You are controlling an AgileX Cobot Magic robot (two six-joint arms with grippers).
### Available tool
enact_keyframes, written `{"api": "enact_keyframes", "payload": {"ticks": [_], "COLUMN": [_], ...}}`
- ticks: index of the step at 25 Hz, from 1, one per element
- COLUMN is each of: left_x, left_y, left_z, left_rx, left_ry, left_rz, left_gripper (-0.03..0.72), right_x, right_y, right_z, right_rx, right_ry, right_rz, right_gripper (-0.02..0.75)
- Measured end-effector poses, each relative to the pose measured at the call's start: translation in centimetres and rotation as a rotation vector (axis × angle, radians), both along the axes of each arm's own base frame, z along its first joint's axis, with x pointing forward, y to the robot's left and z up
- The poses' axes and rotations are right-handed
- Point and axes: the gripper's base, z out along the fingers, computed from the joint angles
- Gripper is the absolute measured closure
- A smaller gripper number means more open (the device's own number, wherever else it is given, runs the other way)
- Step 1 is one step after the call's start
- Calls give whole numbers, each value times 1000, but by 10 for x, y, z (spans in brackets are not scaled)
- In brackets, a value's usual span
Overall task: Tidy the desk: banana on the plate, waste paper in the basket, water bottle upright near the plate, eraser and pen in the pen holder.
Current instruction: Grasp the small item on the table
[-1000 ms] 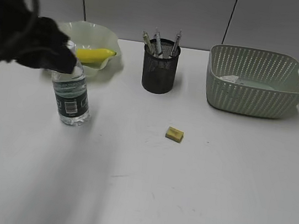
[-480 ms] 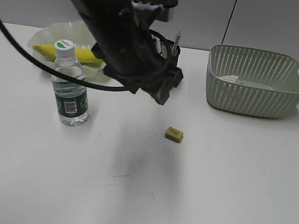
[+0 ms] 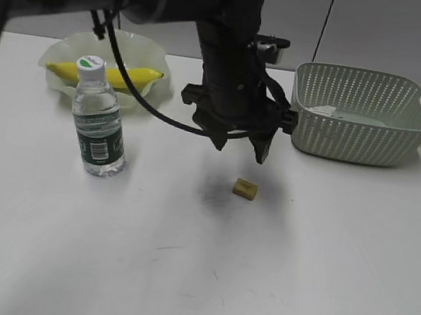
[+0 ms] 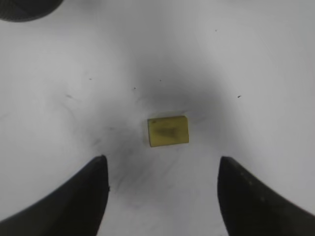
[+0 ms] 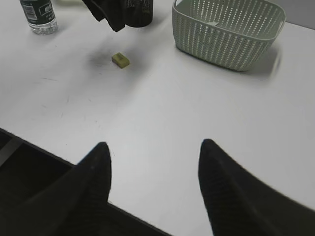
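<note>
A: Over the middle of the desk (image 3: 178,278), the left gripper (image 3: 239,147) is hanging just above the eraser (image 3: 246,188), with its jaws standing wide apart and nothing between them.

B: Is the wrist view agreeing?

A: Yes. From the left wrist, both dark fingers (image 4: 74,201) are framing the eraser (image 4: 168,131) from either side, well clear of it. It is lying flat on the white surface, a small yellow block in the gripper's shadow.

B: And the right gripper?

A: The right gripper (image 5: 152,182) is sitting back near the desk's front edge, jaws parted, holding nothing. Its camera is looking across at the basket (image 5: 227,29) and the eraser (image 5: 120,59).

B: Where is everything else sitting?

A: The banana (image 3: 104,74) is lying in the plate (image 3: 155,52) at the back left. The water bottle (image 3: 99,122) is standing upright just in front of the plate, white cap on. The basket (image 3: 357,115) is sitting at the back right, with a pale scrap, likely the waste paper (image 3: 324,111), showing through its wall.

B: The pen holder?

A: The left arm is blocking it in the exterior view. A dark mesh shape (image 5: 140,12) is showing behind the gripper in the right wrist view; I cannot tell its contents.
</note>
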Motion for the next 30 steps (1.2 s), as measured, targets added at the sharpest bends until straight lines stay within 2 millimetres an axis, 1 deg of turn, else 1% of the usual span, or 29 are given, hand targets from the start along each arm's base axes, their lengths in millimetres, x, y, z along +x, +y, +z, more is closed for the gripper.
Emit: {"api": "enact_keyframes", "payload": {"ticks": [4, 8, 13, 21, 24, 26, 28, 30], "left_x": [9, 15, 14, 6, 6, 7, 8, 7], "left_y": [-14, -25, -30, -38, -38, -37, -36, -36], "left_z": [-24, -43, -55, -70, -75, -75, -75, -75], "left_rx": [70, 84, 98, 112, 134, 140, 154, 158], "left_ry": [38, 40, 50, 78, 67, 64, 52, 57], "left_rz": [4, 19, 27, 11, 5, 5, 2, 5], "left_gripper": [170, 174, 206, 218, 228, 257, 305, 387], "right_x": [0, 0, 0, 0, 0, 0, 0, 0], "right_y": [0, 0, 0, 0, 0, 0, 0, 0], "right_z": [0, 0, 0, 0, 0, 0, 0, 0], "right_rx": [0, 0, 0, 0, 0, 0, 0, 0], "right_ry": [0, 0, 0, 0, 0, 0, 0, 0], "right_rz": [0, 0, 0, 0, 0, 0, 0, 0], "right_gripper": [283, 283, 283, 283, 283, 283, 283, 283]}}
